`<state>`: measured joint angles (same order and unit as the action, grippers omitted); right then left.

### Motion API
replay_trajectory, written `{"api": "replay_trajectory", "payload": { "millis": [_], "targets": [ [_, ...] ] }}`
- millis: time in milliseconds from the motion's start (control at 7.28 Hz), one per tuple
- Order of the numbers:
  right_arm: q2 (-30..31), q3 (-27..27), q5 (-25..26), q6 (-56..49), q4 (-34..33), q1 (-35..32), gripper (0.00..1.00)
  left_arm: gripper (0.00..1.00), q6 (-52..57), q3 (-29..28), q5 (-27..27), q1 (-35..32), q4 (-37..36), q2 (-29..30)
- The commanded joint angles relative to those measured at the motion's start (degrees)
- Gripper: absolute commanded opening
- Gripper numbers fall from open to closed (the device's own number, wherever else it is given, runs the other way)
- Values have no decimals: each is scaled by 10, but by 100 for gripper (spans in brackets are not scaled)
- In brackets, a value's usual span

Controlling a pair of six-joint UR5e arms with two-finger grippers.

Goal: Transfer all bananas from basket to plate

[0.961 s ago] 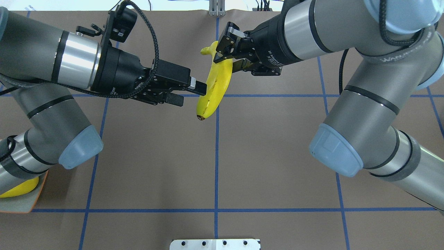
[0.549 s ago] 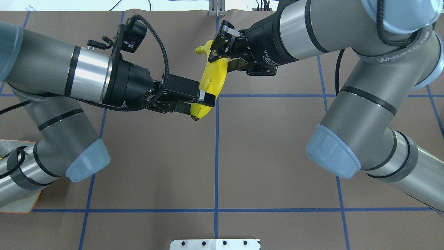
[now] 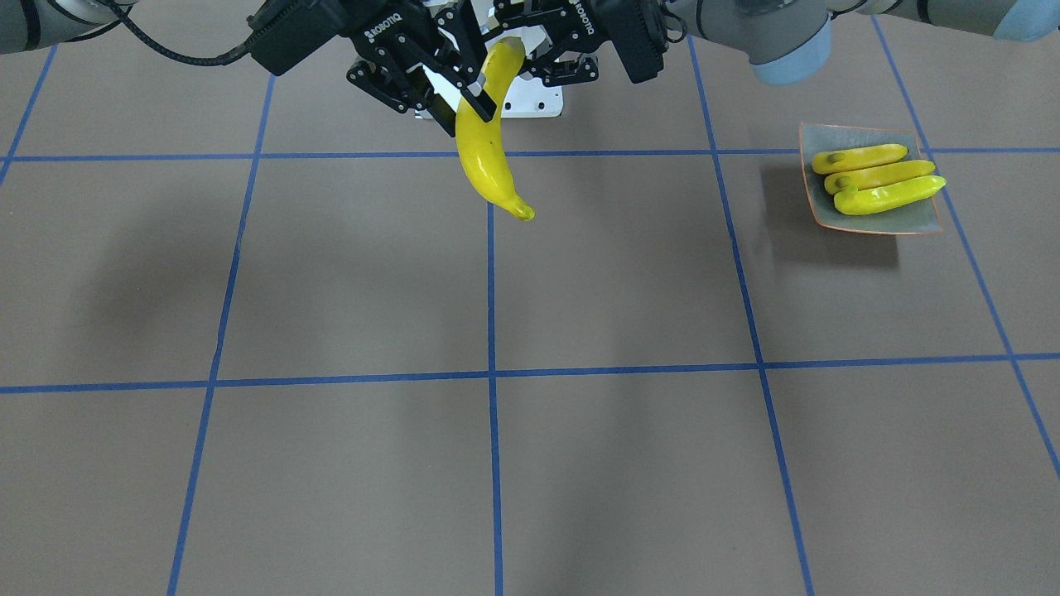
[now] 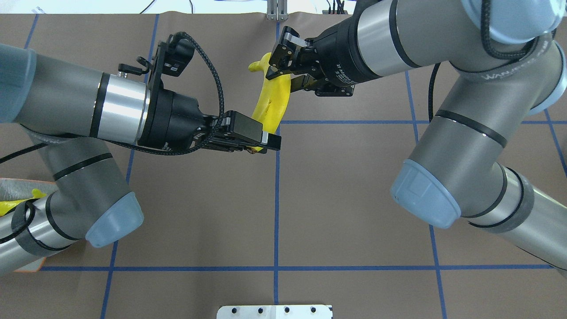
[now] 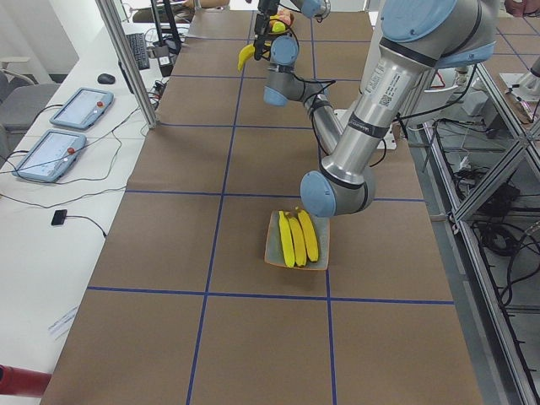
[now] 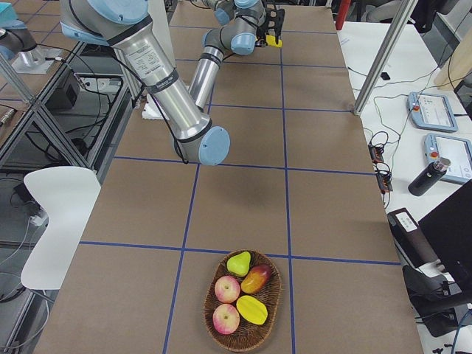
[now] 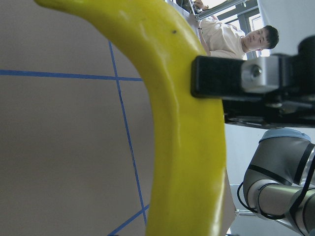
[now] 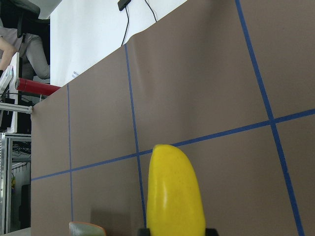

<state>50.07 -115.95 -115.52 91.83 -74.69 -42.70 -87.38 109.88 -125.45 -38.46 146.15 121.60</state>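
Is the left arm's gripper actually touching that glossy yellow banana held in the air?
Not touching yet. The left wrist view shows a black finger of the right gripper against the glossy yellow banana, but the left gripper's fingertips still have a gap to it.

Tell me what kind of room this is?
Probably a robot lab: a left arm and a right arm work over a table gridded with blue tape, and control tablets lie on a side desk.

Colours & patterns
held banana (image 3: pixel 480 157) bright yellow w/ greenish tip; 3 plated bananas (image 3: pixel 878 175) same; plate (image 3: pixel 898 219) grey-green, orange rim; table (image 3: pixel 621 273) brown w/ blue grid lines (image 3: pixel 490 290); basket (image 6: pixel 240 345) brown wicker.
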Motion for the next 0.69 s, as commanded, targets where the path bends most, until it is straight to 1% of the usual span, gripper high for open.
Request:
{"api": "replay_trajectory", "payload": {
  "millis": [0,137,549],
  "targets": [
    [4,0,6,-8,0,0,57,0,0,7,0,0,0,-3],
    [6,-5,29,-15,1,5,99,0,0,9,0,-1,0,-4],
    [8,-17,28,-16,0,7,99,0,0,10,4,-1,0,-14]
  ]
}}
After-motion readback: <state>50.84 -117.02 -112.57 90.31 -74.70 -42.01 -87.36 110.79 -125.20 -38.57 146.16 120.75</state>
